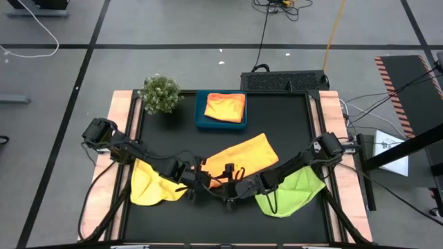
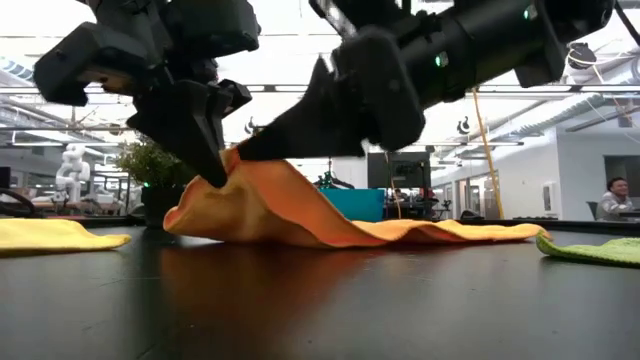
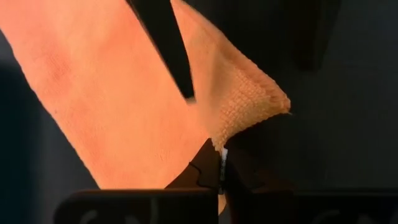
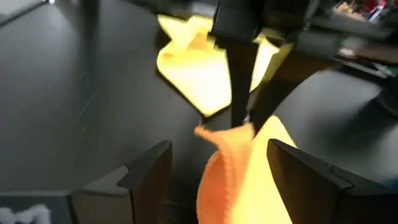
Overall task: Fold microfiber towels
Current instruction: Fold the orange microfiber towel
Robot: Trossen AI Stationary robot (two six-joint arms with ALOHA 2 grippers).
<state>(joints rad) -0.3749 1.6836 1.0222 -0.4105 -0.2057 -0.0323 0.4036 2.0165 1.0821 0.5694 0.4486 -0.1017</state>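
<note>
The arms hide part of the yellow towel and the lime green towel from above

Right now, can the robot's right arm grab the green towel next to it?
Probably yes. The green towel lies flat beside the right gripper, uncovered, and its fingers are open, holding nothing. Only the arm's own body hangs over part of it.
</note>
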